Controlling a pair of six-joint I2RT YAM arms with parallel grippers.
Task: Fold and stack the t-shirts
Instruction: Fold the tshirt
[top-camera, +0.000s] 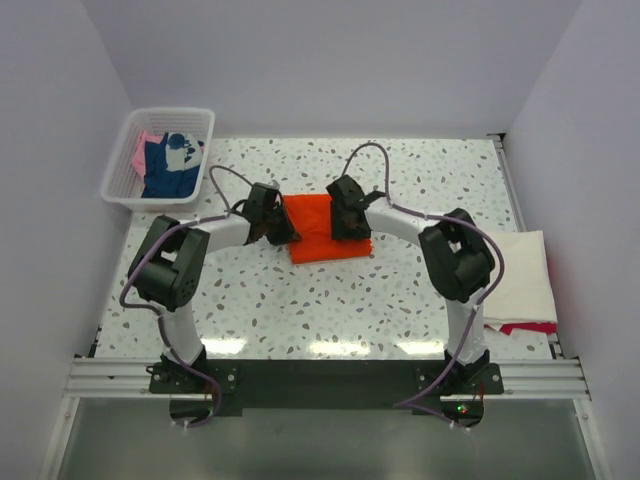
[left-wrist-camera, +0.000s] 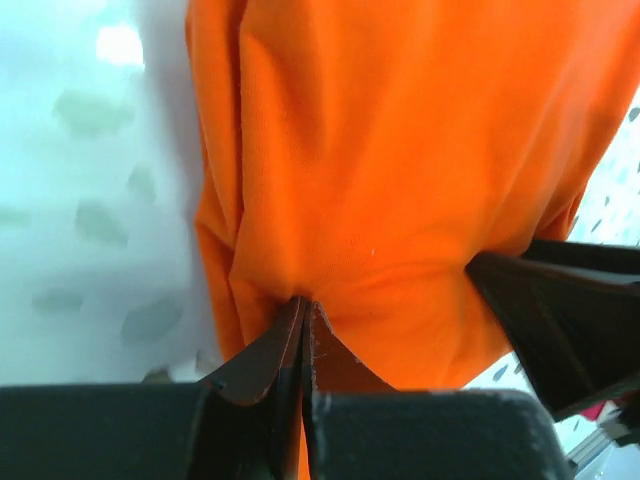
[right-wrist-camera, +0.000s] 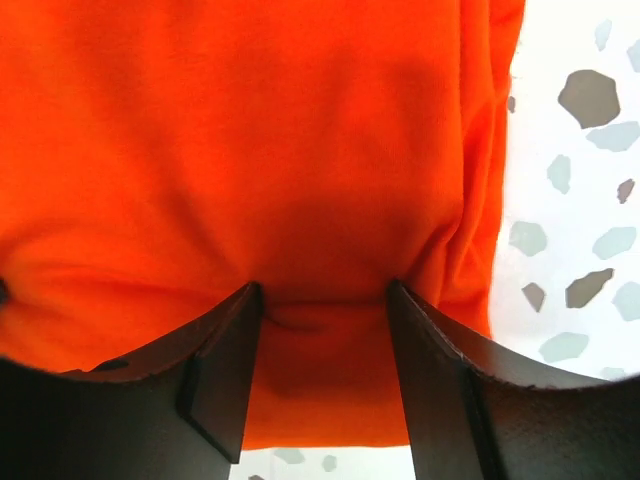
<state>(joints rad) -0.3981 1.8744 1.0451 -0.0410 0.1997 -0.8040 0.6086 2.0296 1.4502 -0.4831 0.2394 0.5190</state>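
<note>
the orange t-shirt (top-camera: 325, 232) lies folded into a compact rectangle near the middle of the table (top-camera: 400, 290), flat on the speckled top, with one end effector at each of its short sides. at the orange t-shirt's left edge the left end effector (left-wrist-camera: 303, 312) is clenched on the cloth: its two fingers meet at the tips and the fabric puckers into creases that run toward that pinch. at the orange t-shirt's right edge the right end effector (right-wrist-camera: 325, 290) is released, its fingers standing clearly apart with both tips pressed down onto the orange cloth; a low ridge of fabric sits between them, though from so close it is hard to say whether any fold is actually caught there. in the left wrist view the dark body of the right end effector shows across the orange t-shirt, on its far side. up and to the left of the orange t-shirt, at the table's far left corner, stands a white mesh basket (top-camera: 120, 160) holding a navy blue t-shirt (top-camera: 165, 170) and a pink t-shirt (top-camera: 142, 152) bunched together. well to the right of the orange t-shirt, at the table's right edge, a cream-white t-shirt (top-camera: 525, 275) lies flat on top of a red t-shirt (top-camera: 525, 327), of which only a thin strip shows along the near side.
</note>
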